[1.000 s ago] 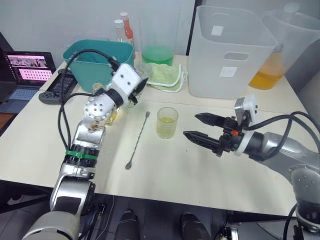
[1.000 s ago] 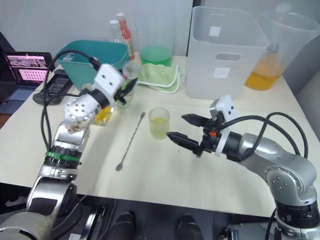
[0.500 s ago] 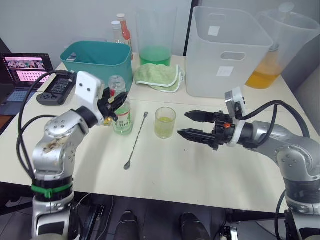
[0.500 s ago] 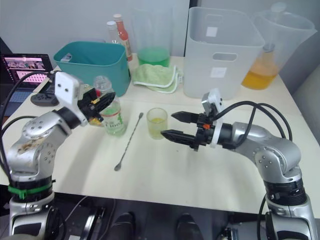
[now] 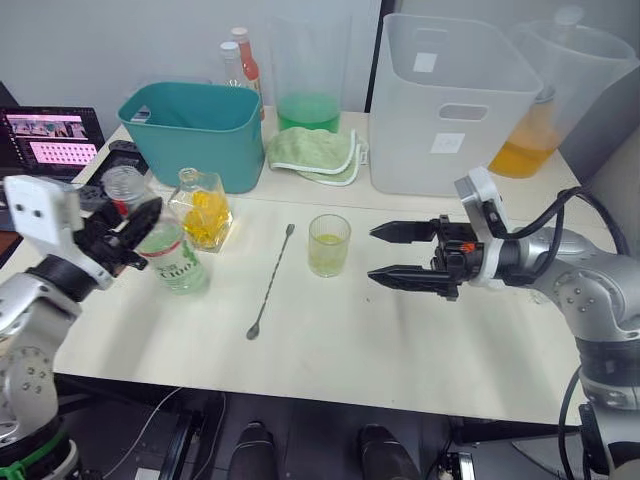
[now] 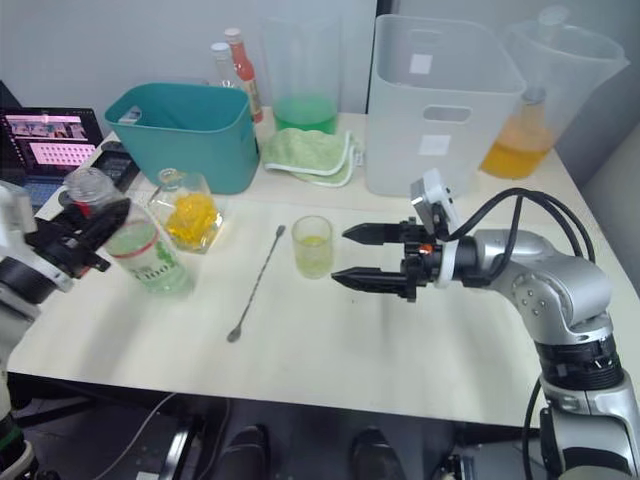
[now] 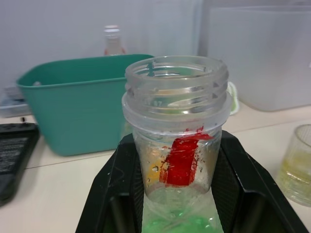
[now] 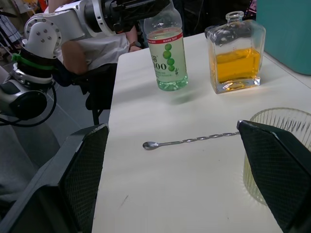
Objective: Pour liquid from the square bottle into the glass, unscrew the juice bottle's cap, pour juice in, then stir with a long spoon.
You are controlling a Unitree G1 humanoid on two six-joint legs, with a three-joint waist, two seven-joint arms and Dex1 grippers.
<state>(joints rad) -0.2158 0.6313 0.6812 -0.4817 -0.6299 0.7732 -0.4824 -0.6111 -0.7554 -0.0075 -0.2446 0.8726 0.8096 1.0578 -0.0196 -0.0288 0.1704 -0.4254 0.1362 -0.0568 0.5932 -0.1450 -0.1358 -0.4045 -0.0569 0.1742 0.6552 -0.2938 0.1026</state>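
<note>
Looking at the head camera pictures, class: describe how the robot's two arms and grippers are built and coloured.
Both arms are rounded silver-grey metal segments with black cables looping alongside. Each wrist carries a white camera block. The right gripper has two long, tapering black fingers and a small orange-red mark at their base; the left gripper is black too.

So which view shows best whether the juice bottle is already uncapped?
The left wrist view: it looks at the juice bottle close up, showing its open threaded mouth with no cap, held between the left gripper fingers. The eye views show the bottle small, neck partly behind the fingers. The right wrist view shows label and liquid, its top hidden.
</note>
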